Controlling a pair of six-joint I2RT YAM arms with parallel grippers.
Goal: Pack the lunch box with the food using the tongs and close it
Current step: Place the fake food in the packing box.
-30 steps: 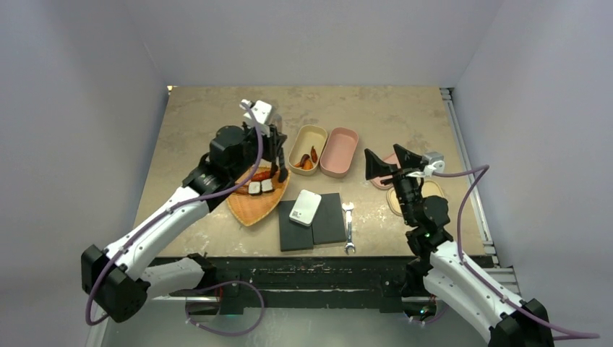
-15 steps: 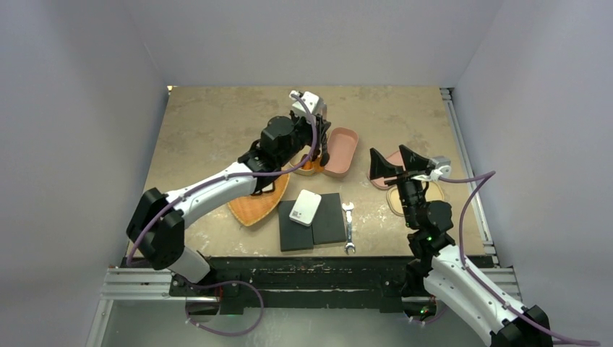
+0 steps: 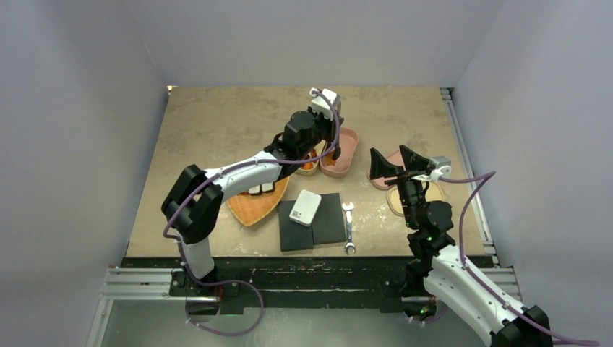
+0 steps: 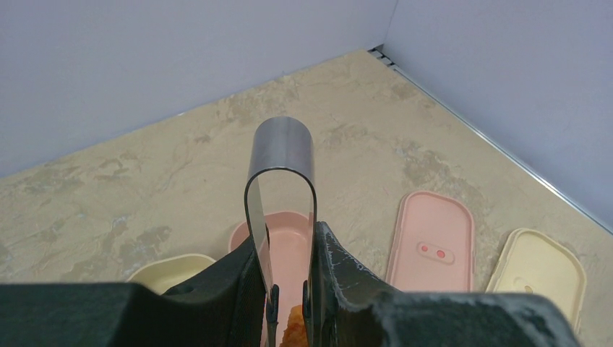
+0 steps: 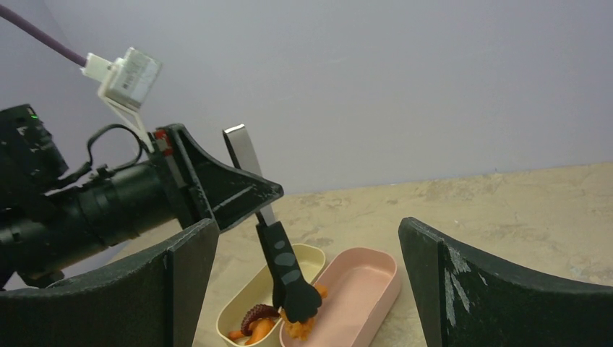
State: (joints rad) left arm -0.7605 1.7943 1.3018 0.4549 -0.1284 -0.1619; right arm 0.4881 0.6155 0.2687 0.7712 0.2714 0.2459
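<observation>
Over the edge of the pink box (image 5: 361,282), left tool (image 4: 288,253) is clamped on the tongs (image 4: 282,144), whose tips pinch an orange piece (image 5: 300,329): placing step, I judge; next, lower inside and ease the squeeze; right tool (image 3: 392,165) stands wide apart, empty.

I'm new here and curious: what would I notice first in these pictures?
The left end effector squeezing long tongs, which pinch an orange food piece right by the pink lunch box mid-table. On the right, the other end effector hangs wide open near the pink lid.
</observation>
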